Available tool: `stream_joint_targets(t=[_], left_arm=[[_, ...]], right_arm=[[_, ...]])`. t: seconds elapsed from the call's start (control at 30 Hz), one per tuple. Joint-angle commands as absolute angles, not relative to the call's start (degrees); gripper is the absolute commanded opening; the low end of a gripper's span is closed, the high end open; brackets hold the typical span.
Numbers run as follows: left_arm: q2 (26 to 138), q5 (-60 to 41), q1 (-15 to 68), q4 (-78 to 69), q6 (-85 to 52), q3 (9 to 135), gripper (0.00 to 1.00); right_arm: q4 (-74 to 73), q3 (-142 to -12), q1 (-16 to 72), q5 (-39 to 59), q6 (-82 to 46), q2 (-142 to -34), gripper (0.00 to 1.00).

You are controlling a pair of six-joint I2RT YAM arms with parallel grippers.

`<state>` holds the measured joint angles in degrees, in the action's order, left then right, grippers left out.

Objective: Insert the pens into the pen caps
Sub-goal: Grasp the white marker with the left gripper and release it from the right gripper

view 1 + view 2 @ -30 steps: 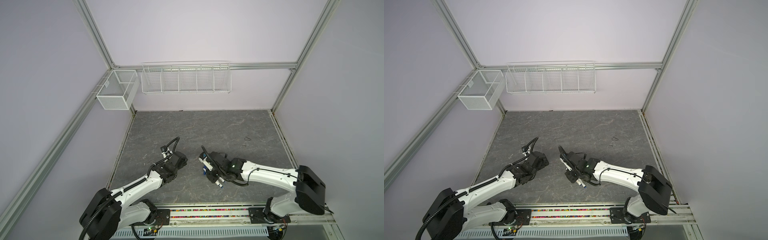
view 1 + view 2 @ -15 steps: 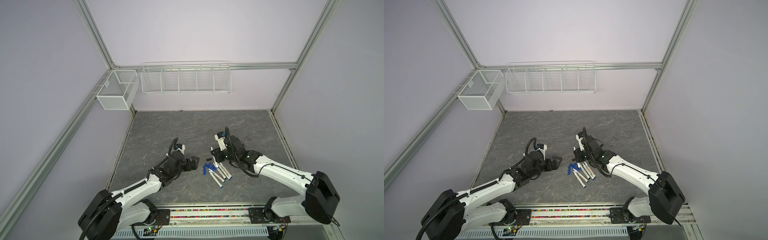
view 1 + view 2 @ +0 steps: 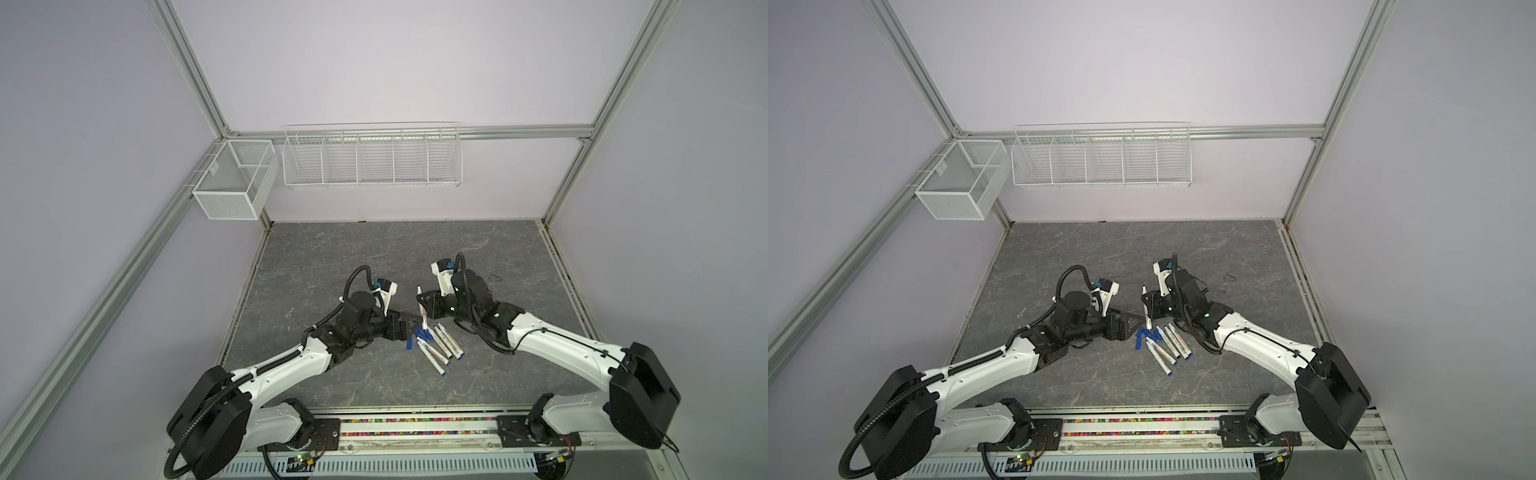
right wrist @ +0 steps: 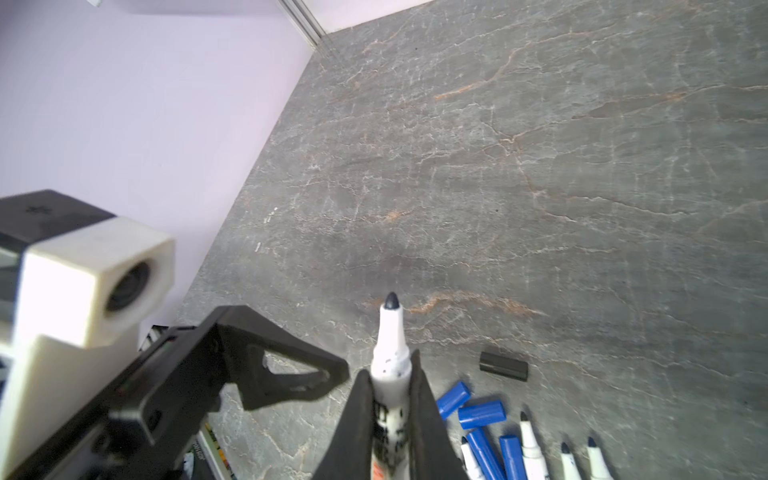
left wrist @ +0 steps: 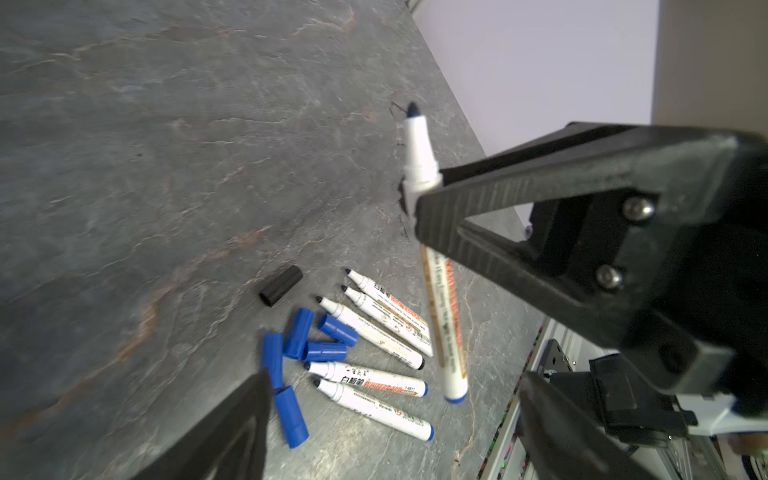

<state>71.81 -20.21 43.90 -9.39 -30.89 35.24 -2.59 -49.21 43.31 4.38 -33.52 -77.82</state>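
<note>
Right gripper point(image 4: 390, 376) was clamped on the held pen point(image 4: 390, 332) just below its neck. Nib bare, pointing to 12 o'clock in both top views, barrel lifted off the table point(image 3: 374, 257).
Left gripper point(image 3: 409, 326) sat at its 7 o'clock, jaws apart, nothing between them, raised well above the table.
Blue caps point(image 5: 318, 345), five, lay bunched and touching at 6 o'clock of the held pen. Loose pens point(image 5: 374, 324), five, uncapped, fanned toward 5 o'clock, nibs just beside the caps. Black cap point(image 5: 280, 286) lay apart from the heap.

Risks, as judged:
- Caps so crowded that the left jaws might take two, or shove one under a pen
- Black cap would be a mismatch for the held pen's blue end plug point(image 5: 455, 398)
- Grip so near the neck left little room for a cap to seat
- Long free tail might pivot under a push

Views:
- Only the left wrist view showed the end plug hanging clear; the right wrist view hid the lower barrel behind its fingers
- Black cap was plain in both wrist views, not made out in the top views
</note>
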Motion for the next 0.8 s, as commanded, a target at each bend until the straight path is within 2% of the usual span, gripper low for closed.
stream_joint_targets(t=[0.0,0.2,0.4,0.47,0.63,0.77], left_arm=[[74.2,-22.5,44.0,-11.2,-29.0,38.6,0.8],[78.0,-22.9,44.0,-11.4,-28.4,42.0,0.71],[80.8,-23.6,44.0,-11.6,-29.3,43.2,0.55],[80.7,-23.2,44.0,-12.9,-30.1,42.7,0.47],[80.1,-20.7,44.0,-12.3,-30.5,42.9,0.18],[78.8,-19.1,44.0,-10.9,-30.4,42.5,0.04]], right_arm=[[-5.9,-48.6,43.2,6.2,-35.7,-77.6,0.07],[-6.6,-48.1,43.2,6.2,-36.3,-76.1,0.07],[-7.6,-47.0,43.1,5.8,-37.8,-74.6,0.07],[-7.5,-46.8,43.1,5.9,-38.0,-74.4,0.07],[-7.7,-45.8,42.8,5.5,-39.0,-73.9,0.07],[-7.5,-45.0,42.3,5.5,-39.3,-73.4,0.07]])
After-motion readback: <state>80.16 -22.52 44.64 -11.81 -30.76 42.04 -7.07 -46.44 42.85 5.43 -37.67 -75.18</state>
